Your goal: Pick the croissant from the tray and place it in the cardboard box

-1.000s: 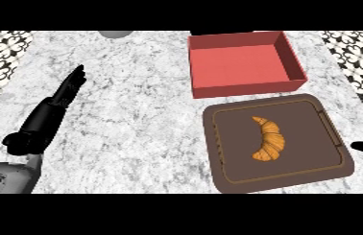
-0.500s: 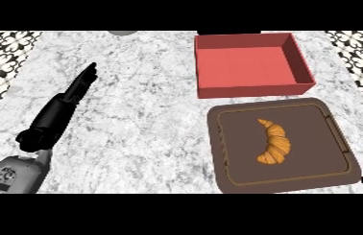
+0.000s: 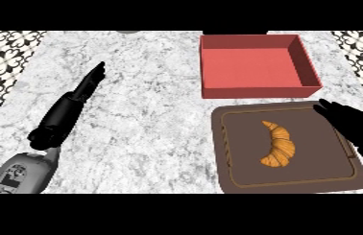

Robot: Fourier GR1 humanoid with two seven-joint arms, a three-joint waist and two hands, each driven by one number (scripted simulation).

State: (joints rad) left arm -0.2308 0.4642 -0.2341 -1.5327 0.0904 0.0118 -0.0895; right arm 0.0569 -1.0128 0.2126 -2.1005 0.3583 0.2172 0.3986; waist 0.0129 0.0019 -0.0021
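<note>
Croissant (image 3: pixel 278 145) lies curved on the brown tray (image 3: pixel 234 181), roughly centre, untouched. Tray sits at about 4 o'clock on the marble counter (image 3: pixel 156 128). Red box (image 3: pixel 257 66) is just beyond the tray at 1 o'clock, open-topped, nothing visible inside. Right hand (image 3: pixel 344 121) comes in from the 3 o'clock edge, over the tray's far right corner, clear of the croissant; only part of it shows, so cannot tell its finger state. Left hand (image 3: pixel 74 102) at 9 o'clock, fingers straight and together, pointing toward 12, holding nothing.
</note>
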